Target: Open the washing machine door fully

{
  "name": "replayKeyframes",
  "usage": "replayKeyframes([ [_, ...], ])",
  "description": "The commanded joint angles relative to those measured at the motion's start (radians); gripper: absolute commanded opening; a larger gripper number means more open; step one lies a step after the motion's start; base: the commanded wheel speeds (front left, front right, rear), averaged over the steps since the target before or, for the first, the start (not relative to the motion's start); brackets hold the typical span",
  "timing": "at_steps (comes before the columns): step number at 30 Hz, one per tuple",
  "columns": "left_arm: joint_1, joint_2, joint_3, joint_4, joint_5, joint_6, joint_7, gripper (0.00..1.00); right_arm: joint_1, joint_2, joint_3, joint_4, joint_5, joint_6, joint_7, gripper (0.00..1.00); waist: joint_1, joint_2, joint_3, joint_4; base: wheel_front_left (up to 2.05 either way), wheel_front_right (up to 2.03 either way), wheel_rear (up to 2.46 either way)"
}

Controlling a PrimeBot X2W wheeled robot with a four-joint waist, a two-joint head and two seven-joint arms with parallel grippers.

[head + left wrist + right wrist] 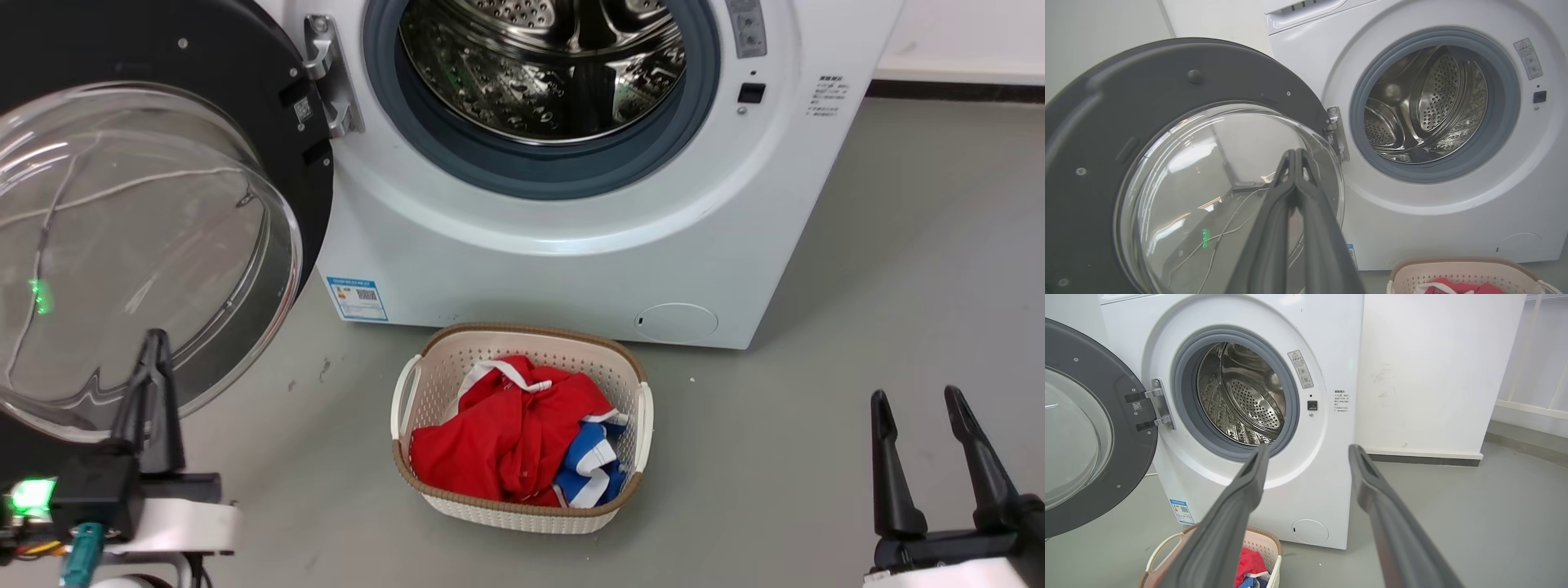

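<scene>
Though cropped at left, washing machine door [147, 237] wide open; left gripper [155, 343] closed; right gripper [916, 397] spread.

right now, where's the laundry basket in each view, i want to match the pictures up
Head view: the laundry basket sits low centre on the floor, in front of the washing machine.
Left wrist view: laundry basket in the bottom right corner, cut by the edge.
Right wrist view: laundry basket at bottom left, partly behind the right gripper.
Shared landmark: the metal hinge, left of the drum everywhere.
</scene>
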Motion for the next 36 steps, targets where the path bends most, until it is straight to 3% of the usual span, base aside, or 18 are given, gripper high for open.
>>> replayKeyframes([
  [1,0.015,-0.004,-0.008,-0.004,0.0,0.002,0.002,0.0,0.017,0.001,-0.003,0.003,0.008,0.0,-0.002,1.0,0.0001,-0.0001,-0.016,-0.01,0.0,0.0,0.0],
  [15,0.103,-0.061,-0.167,0.097,-0.039,-0.007,0.002,0.0,0.092,0.001,-0.004,0.015,0.042,0.0,-0.002,1.0,0.0001,-0.0001,-0.078,-0.034,0.0,0.0,0.0],
  [25,0.114,-0.073,-0.21,0.183,-0.077,0.001,0.002,0.0,0.108,0.001,-0.007,0.039,0.052,0.0,-0.002,1.0,0.0001,-0.0001,-0.087,-0.039,0.0,0.0,0.0],
  [26,0.112,-0.074,-0.211,0.188,-0.08,0.002,0.002,0.2,0.108,0.001,-0.007,0.041,0.052,0.0,-0.002,1.0,0.0001,-0.0001,-0.087,-0.039,0.0,0.0,0.0],
  [28,0.11,-0.076,-0.21,0.195,-0.087,0.007,0.002,1.0,0.109,0.001,-0.007,0.044,0.054,0.0,-0.002,1.0,0.0001,-0.0001,-0.088,-0.038,0.0,0.0,0.0],
  [36,0.105,-0.073,-0.217,0.193,-0.082,0.017,0.002,1.0,0.106,0.001,-0.008,0.045,0.056,0.0,-0.002,1.0,0.0001,-0.0001,-0.082,-0.038,0.0,0.0,0.0],
])
